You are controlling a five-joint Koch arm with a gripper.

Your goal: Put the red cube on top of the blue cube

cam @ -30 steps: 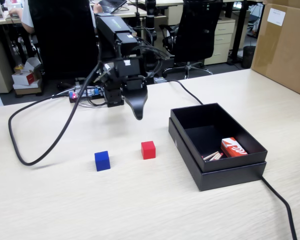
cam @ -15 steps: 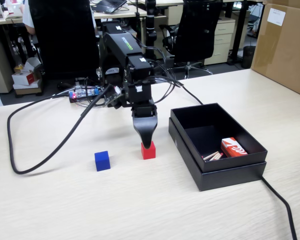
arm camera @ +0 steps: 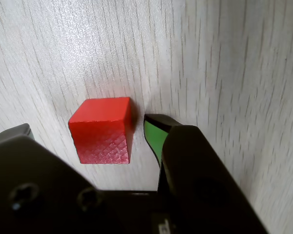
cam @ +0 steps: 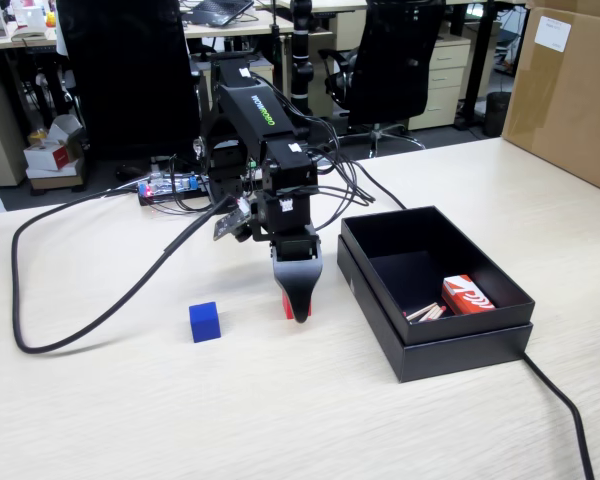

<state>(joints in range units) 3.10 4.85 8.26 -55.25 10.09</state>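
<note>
Since the gripper (arm camera: 88, 134) is down at the counter (arm camera: 224, 73) with its jaws apart and the red cube (arm camera: 101, 129) sat between them, unclamped, the grab could easily get botched: the green-padded jaw is almost touching the cube's side while the other jaw is barely seen at the frame edge, so the cube could be shoved or twisted on closing instead of squeezed evenly. A skewed grip would wreck the stacking, since the blue cube (cam: 204, 321) is parked well off to the gripper's side.
</note>
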